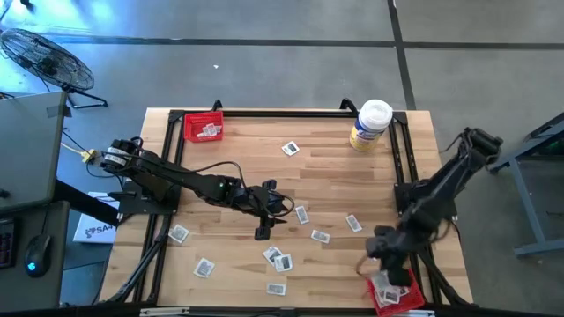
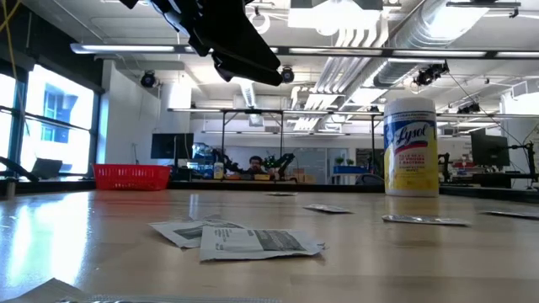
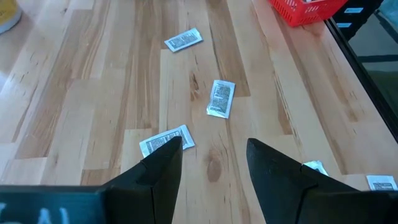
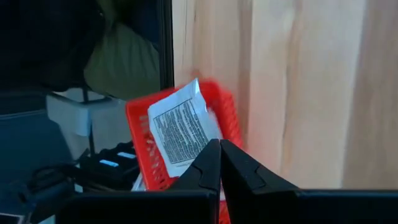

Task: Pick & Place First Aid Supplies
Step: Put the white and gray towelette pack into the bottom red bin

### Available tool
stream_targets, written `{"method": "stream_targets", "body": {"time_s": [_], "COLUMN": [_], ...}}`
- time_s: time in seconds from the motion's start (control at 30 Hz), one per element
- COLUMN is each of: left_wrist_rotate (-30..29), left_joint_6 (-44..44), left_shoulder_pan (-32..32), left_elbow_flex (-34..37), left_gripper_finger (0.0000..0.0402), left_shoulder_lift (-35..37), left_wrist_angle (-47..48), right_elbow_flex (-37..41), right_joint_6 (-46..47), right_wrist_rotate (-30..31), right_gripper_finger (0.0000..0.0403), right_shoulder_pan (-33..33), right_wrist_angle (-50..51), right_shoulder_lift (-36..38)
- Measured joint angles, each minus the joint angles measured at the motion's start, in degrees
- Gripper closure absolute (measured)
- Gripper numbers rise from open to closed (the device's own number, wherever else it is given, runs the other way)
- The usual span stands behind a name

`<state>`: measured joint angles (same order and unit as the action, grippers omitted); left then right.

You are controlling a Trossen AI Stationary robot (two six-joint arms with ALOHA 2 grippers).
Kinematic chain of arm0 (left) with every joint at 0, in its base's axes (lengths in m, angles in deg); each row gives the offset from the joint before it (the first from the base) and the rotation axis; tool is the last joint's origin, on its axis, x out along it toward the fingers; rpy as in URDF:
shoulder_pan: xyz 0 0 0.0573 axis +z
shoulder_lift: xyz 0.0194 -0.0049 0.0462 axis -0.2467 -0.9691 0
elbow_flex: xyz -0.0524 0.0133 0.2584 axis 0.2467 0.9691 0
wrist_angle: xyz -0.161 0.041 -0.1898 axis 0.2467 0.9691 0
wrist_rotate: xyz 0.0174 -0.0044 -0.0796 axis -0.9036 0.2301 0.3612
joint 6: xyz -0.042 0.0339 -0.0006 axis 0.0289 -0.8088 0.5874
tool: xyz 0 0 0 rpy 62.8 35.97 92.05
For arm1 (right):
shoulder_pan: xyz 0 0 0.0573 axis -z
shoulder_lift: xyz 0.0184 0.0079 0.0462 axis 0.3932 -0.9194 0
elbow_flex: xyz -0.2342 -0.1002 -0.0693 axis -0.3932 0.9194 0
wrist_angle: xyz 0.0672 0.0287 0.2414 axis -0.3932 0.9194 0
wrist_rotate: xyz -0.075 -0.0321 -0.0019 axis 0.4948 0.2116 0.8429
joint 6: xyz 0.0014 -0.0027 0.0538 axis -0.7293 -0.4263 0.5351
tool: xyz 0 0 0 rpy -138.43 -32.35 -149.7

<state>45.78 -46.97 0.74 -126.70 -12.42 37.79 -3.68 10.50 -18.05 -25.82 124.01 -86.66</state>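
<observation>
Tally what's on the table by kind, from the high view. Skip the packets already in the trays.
Loose packets: 9
Red trays: 2
Lysol tub: 1
Total: 12

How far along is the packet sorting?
Done: a few packets sit in the far tray and the near tray. In hand: the right gripper, shut on a packet, is above the near tray. The left gripper is open over the table. Left: nine loose.
</observation>
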Motion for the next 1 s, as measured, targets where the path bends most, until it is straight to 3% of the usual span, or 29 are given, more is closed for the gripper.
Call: {"method": "stream_targets", "body": {"time_s": [0.27, 0.57, 0.77, 1.0], "left_wrist_rotate": [0.0, 0.0, 0.0, 0.0], "left_joint_6": [0.0, 0.0, 0.0, 0.0], "left_shoulder_pan": [0.0, 0.0, 0.0, 0.0], "left_elbow_flex": [0.0, 0.0, 0.0, 0.0], "left_gripper_finger": [0.0223, 0.0223, 0.0223, 0.0223], "left_shoulder_lift": [0.0, 0.0, 0.0, 0.0], "left_wrist_angle": [0.0, 0.0, 0.0, 0.0], "right_elbow_flex": [0.0, -0.1, -0.1, -0.1], "right_joint_6": [15.6, 22.5, 19.6, 2.4], "right_wrist_rotate": [3.5, 1.5, 2.5, 8.9], "right_gripper_finger": [0.0401, 0.0366, 0.033, 0.0318], "right_shoulder_pan": [-10.0, -10.8, -7.4, 0.6], "right_wrist_angle": [-0.9, -4.2, -4.4, -12.4], "right_shoulder_lift": [-5.1, -9.3, -8.3, -7.6]}}
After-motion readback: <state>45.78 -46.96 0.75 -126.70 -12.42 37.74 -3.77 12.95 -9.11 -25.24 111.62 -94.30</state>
